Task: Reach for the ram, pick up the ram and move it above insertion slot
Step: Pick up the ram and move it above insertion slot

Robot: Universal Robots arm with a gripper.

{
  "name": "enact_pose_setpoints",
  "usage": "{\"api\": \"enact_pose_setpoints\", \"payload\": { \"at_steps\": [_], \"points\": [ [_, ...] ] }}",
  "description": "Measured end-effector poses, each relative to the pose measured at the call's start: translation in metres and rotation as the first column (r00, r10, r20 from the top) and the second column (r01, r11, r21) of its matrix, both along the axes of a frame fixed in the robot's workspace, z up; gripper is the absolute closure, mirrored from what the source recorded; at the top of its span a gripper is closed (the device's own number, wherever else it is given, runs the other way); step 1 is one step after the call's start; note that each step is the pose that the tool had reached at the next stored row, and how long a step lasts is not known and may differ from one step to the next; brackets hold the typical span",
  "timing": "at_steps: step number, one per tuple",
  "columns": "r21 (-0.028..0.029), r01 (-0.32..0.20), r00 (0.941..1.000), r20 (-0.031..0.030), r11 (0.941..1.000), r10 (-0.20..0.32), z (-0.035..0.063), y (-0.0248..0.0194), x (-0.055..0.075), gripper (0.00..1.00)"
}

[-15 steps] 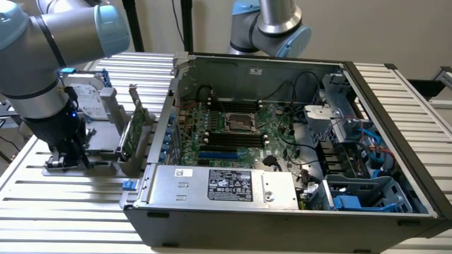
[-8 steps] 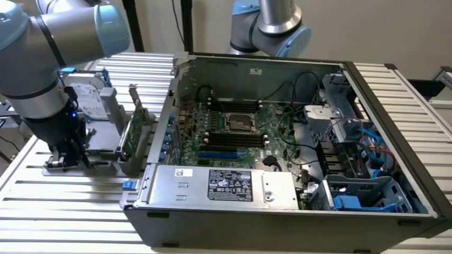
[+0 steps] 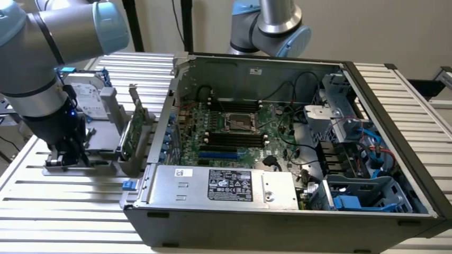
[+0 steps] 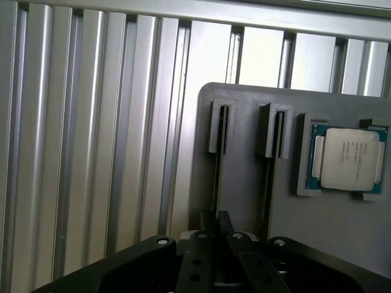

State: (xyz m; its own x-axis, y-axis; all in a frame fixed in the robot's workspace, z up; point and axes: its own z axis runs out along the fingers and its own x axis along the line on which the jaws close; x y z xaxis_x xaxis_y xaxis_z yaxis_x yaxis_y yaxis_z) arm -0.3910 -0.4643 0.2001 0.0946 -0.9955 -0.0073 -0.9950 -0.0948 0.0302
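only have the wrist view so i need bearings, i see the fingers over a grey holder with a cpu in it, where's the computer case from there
observer: The open computer case sits right beside the grey holder, on the exterior view's right of it.
operator: anything standing between the fingers and the case
observer: Yes, a green expansion card stands upright in the holder on that side.
operator: what else is in the holder
observer: A hard drive stands in it, partly hidden by the arm.
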Motion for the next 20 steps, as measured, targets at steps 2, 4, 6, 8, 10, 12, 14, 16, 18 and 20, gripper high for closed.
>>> {"api": "enact_pose_setpoints", "payload": {
  "at_steps": [2,4,6,8,10,12,14,16,18,20],
  "points": [
    [0.001,0.002,1.0,0.0,1.0,-0.002,0.0016,0.0,0.0,0.86],
    [0.0023,0.004,1.0,0.0,1.0,-0.004,0.004,0.0,0.0,0.86],
    [0.003,0.005,1.0,0.0,1.0,-0.005,0.0066,0.0,0.0,0.86],
    [0.0035,0.007,1.0,0.0,1.0,-0.007,0.0098,0.0,0.0,0.86],
    [0.004,0.008,1.0,0.0,1.0,-0.008,0.0133,0.0,0.0,0.86],
    [0.0047,0.01,1.0,0.0,0.9999,-0.01,0.0173,0.0,0.0,0.86],
    [0.0054,0.011,0.9999,-0.0001,0.9999,-0.011,0.0222,0.0,0.0,0.86],
    [0.0063,0.012,0.9999,0.0,0.9999,-0.012,0.0293,0.0,0.0,0.86],
    [0.007,0.012,0.9999,-0.0001,0.9999,-0.012,0.037,0.0,0.0,0.86],
    [0.0074,0.013,0.9999,-0.0001,0.9999,-0.013,0.0456,0.0,0.001,0.86]
  ]
}}
